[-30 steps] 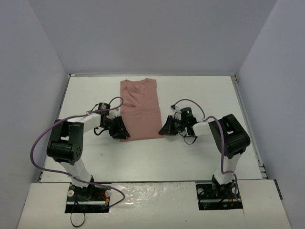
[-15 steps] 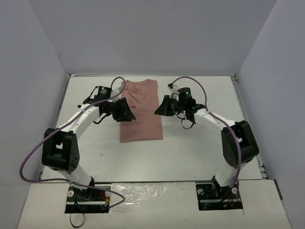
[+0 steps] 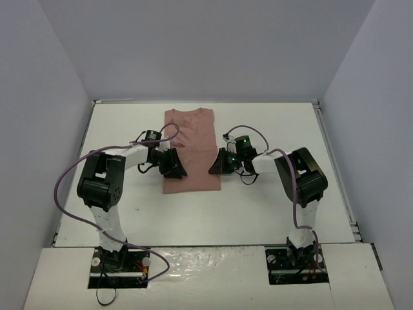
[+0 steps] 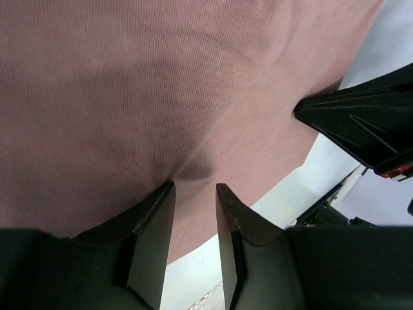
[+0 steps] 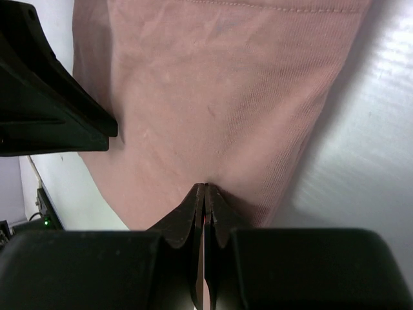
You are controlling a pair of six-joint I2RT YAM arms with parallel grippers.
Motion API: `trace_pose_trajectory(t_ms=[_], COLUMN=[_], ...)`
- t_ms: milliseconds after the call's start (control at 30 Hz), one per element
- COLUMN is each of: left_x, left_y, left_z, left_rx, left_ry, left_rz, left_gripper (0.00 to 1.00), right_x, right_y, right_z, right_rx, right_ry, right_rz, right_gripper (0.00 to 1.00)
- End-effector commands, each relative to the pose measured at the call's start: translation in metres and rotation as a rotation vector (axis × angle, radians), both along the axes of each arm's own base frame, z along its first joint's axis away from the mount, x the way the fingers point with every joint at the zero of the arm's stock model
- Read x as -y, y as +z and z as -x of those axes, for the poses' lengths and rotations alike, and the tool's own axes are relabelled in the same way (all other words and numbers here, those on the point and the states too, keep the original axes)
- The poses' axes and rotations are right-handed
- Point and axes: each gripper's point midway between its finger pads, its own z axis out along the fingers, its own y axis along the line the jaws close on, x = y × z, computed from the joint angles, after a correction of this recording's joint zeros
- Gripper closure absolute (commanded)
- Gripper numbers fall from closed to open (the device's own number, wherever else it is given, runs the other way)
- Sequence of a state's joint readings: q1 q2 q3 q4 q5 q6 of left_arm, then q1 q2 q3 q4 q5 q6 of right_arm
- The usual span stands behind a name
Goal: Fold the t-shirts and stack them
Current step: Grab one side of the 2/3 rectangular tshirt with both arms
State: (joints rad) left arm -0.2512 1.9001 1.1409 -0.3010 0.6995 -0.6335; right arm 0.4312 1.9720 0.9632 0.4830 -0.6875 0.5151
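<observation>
T-shirt, salmon-pink, 1 item.
- Left gripper: jaws apart, tips pressing cloth at the shirt's 8 o'clock.
- Right gripper: jaws together on cloth at 4 o'clock.
- Shirt lies as a long strip toward the table's 12 o'clock.
- I judge the crosswise fold comes next; both need a firm pinch first.
- White table, grey walls.

The top camera looks down from high behind the near edge over the whole table, while each wrist camera looks from very near, from opposite sides, at the t-shirt, the part which all three views share.
</observation>
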Motion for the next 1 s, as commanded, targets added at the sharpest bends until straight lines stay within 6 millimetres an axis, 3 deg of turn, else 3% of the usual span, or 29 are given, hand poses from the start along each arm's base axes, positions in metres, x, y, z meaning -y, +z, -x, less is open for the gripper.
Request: trace_pose_trajectory(t_ms=[0, 167, 300, 400, 500, 533, 600, 667, 800, 967], left_x=[-0.016, -0.023, -0.025, -0.022, -0.017, -0.018, -0.018, -0.025, -0.029, -0.033], left_y=[-0.014, -0.023, -0.002, 0.039, 0.091, 0.099, 0.112, 0.113, 0.094, 0.044], left_z=[0.013, 0.037, 0.04, 0.025, -0.006, -0.013, -0.03, -0.045, -0.064, -0.07], left_rx=[0.018, -0.028, 0.017, 0.112, 0.236, 0.252, 0.297, 0.303, 0.264, 0.179], left_ry=[0.029, 0.042, 0.034, 0.008, -0.008, -0.005, -0.009, 0.006, 0.013, 0.004], left_rz=[-0.091, -0.103, -0.094, -0.068, -0.01, -0.001, 0.006, -0.002, 0.012, -0.023], left_gripper=[0.72, 0.76, 0.75, 0.75, 0.74, 0.74, 0.74, 0.74, 0.74, 0.74], right_x=[0.027, 0.045, 0.05, 0.042, 0.033, 0.027, 0.021, 0.009, -0.003, -0.006], right_y=[-0.014, -0.022, -0.007, 0.042, 0.085, 0.101, 0.113, 0.127, 0.12, 0.077], right_z=[0.02, 0.044, 0.049, 0.032, 0.012, 0.002, -0.005, -0.026, -0.05, -0.064], right_rx=[0.028, 0.005, 0.024, 0.118, 0.188, 0.217, 0.222, 0.241, 0.227, 0.16], right_ry=[-0.015, -0.032, -0.043, -0.05, -0.052, -0.048, -0.034, -0.023, -0.006, 0.018], right_rz=[0.069, 0.104, 0.109, 0.057, 0.017, -0.007, -0.037, -0.066, -0.082, -0.061], right_gripper=[1.0, 1.0, 1.0, 1.0, 1.0, 1.0, 1.0, 1.0, 1.0, 1.0])
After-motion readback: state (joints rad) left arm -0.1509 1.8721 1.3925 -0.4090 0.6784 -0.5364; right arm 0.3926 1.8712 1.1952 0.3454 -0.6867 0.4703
